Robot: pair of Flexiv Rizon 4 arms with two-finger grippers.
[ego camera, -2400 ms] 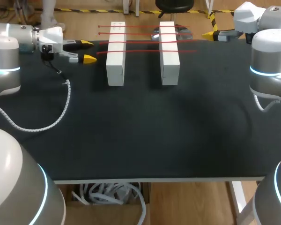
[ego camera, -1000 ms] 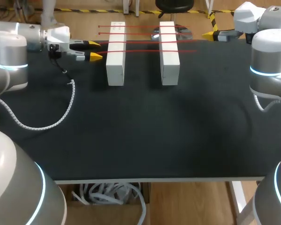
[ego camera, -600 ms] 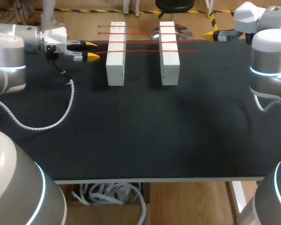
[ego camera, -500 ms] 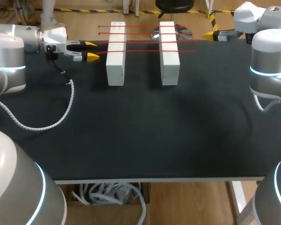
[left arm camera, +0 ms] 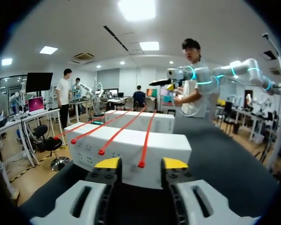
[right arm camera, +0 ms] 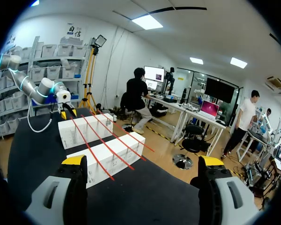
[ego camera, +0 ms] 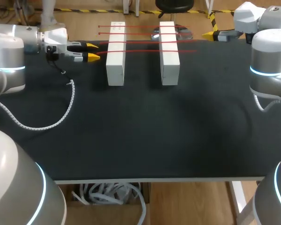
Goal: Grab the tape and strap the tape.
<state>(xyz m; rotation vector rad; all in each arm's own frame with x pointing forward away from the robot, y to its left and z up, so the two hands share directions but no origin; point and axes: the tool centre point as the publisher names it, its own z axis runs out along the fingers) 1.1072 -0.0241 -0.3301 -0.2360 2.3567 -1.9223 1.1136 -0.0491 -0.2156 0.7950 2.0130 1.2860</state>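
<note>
Red thin tape strips, four of them, lie side by side across two long blocks; these are the left white block and the right white block; both stand on the black counter. The left pincer is just beside the left white block; its yellow tips are a little apart and hold nothing; the end of the nearest strip seems to sit right between them, but I cannot tell if it touches. The right pincer is by the far right corner, well apart from the blocks; its tips are spread wide and hold nothing. A white wrapped cable hangs in a loop from the left arm.
</note>
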